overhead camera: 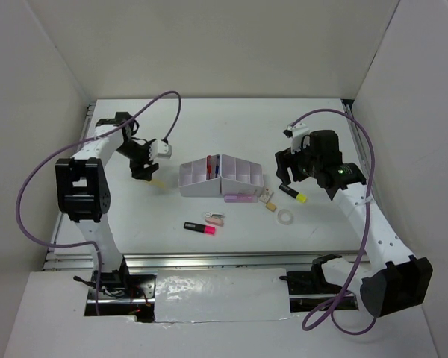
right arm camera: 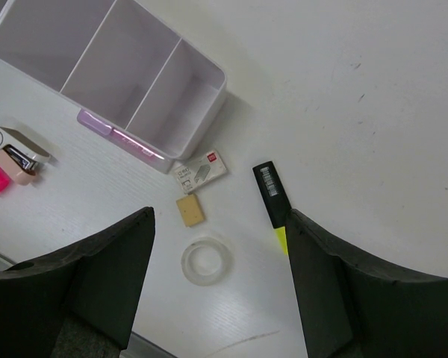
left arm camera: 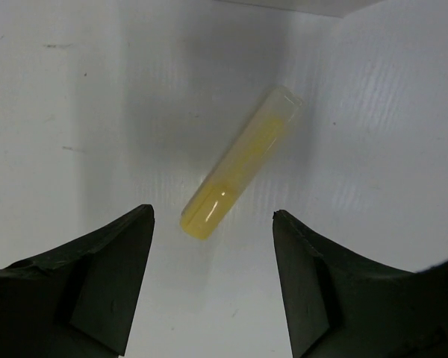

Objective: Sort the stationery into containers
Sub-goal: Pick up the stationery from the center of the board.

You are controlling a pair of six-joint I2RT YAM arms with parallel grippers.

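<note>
The white containers (overhead camera: 201, 186) stand mid-table, with pens upright in a back compartment. My left gripper (overhead camera: 145, 176) hangs open to their left, over a cream stick (left arm camera: 240, 162) lying free on the table; its near end is still below the fingertips (left arm camera: 138, 224). My right gripper (overhead camera: 287, 176) is open above the right-hand items, holding nothing. Below it lie a clear tape ring (right arm camera: 206, 261), a tan eraser (right arm camera: 190, 210) and a black-yellow highlighter (right arm camera: 272, 195). A purple marker (overhead camera: 241, 198) lies along the containers' front wall (right arm camera: 187, 130). A black-pink highlighter (overhead camera: 199, 227) lies nearer the front.
A small white staple box (right arm camera: 201, 171) lies beside the tan eraser. A pink mini stapler (right arm camera: 15, 153) rests by the black-pink highlighter. White walls enclose the table on three sides. Purple cables loop from both arms.
</note>
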